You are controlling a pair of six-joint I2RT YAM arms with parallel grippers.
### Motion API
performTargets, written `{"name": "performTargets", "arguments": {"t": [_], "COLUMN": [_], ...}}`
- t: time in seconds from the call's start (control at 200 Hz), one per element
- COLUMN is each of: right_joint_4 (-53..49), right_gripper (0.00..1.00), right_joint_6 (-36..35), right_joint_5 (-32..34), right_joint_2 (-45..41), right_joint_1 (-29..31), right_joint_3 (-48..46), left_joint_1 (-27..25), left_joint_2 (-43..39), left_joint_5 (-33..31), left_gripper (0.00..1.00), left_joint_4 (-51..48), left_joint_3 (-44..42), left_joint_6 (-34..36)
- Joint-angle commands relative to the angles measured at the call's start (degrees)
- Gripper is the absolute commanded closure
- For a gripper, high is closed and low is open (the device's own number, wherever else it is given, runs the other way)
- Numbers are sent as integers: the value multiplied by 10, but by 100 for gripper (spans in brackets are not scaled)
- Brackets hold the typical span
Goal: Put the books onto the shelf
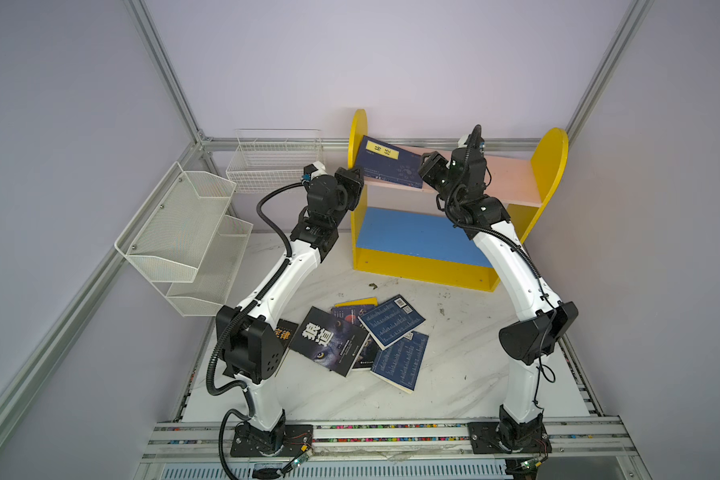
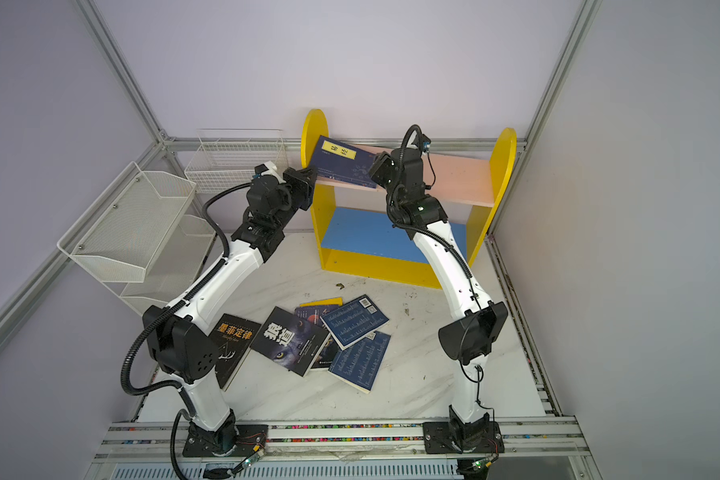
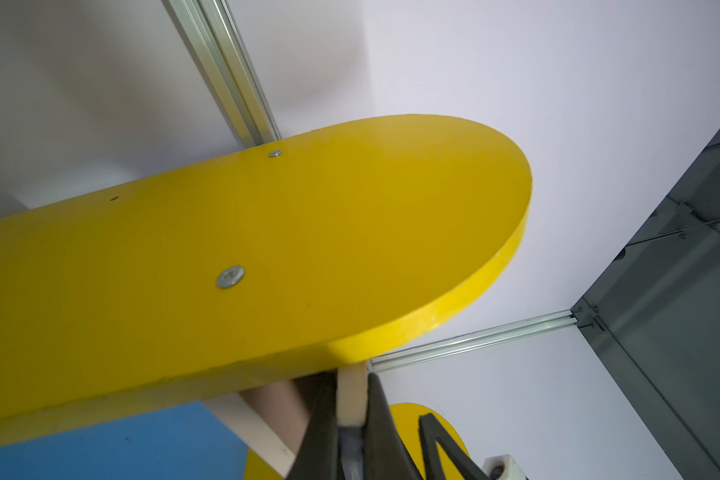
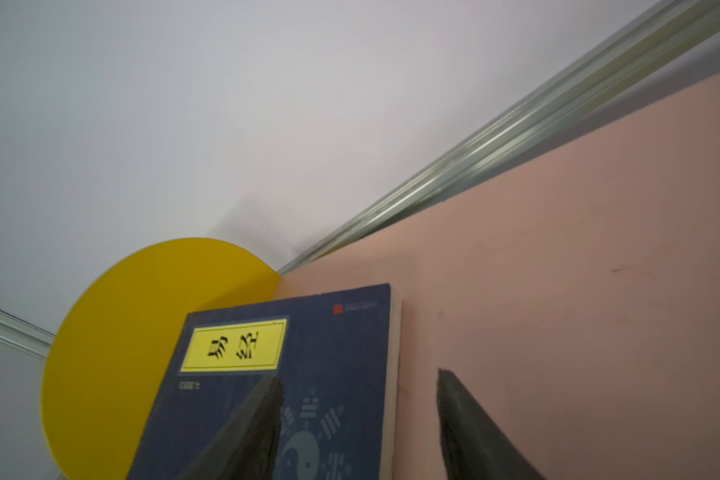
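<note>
A navy book (image 1: 387, 164) with a yellow title label leans on the shelf's pink upper board (image 1: 510, 178), against the left yellow side panel (image 3: 267, 249). My left gripper (image 3: 352, 374) is shut at that book's lower corner, beside the panel, with a cream page edge pinched between its fingers. My right gripper (image 4: 359, 375) is open, with one finger over the navy book's cover (image 4: 329, 353) and the other over the bare pink board. Several more books (image 1: 366, 336) lie overlapping on the table. The blue lower board (image 1: 412, 232) holds nothing.
A white mesh tiered rack (image 1: 188, 232) and a white wire basket (image 1: 275, 160) stand at the back left. One black book (image 2: 233, 345) lies partly under my left arm. A small dark scrap (image 1: 373, 286) lies in front of the shelf. Walls close in on both sides.
</note>
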Motion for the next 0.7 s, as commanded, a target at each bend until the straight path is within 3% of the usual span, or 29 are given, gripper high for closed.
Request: {"name": "performTargets", "arguments": {"t": [0.0, 0.09, 0.19, 0.305, 0.435, 0.695], "right_joint_4": [-54, -58, -61, -58, -54, -15], "right_gripper": [39, 39, 40, 41, 42, 42], "right_joint_6": [-7, -4, -2, -4, -6, -36], "right_joint_5": [0, -5, 3, 12, 14, -20], "right_joint_2": [15, 23, 24, 20, 19, 12], "right_joint_1": [7, 9, 10, 11, 10, 16], "right_joint_3": [16, 20, 19, 12, 8, -11], "left_joint_1": [0, 0, -1, -1, 0, 36], "left_joint_2": [-14, -16, -28, -47, -68, -119], "left_joint_5": [-19, -19, -28, -40, -49, -8], "left_gripper": [95, 86, 69, 43, 24, 14], "left_joint_4": [14, 14, 30, 24, -1, -98], "left_joint_3": [1, -5, -29, -46, -55, -81], "left_joint_6": [26, 26, 28, 42, 71, 183]}}
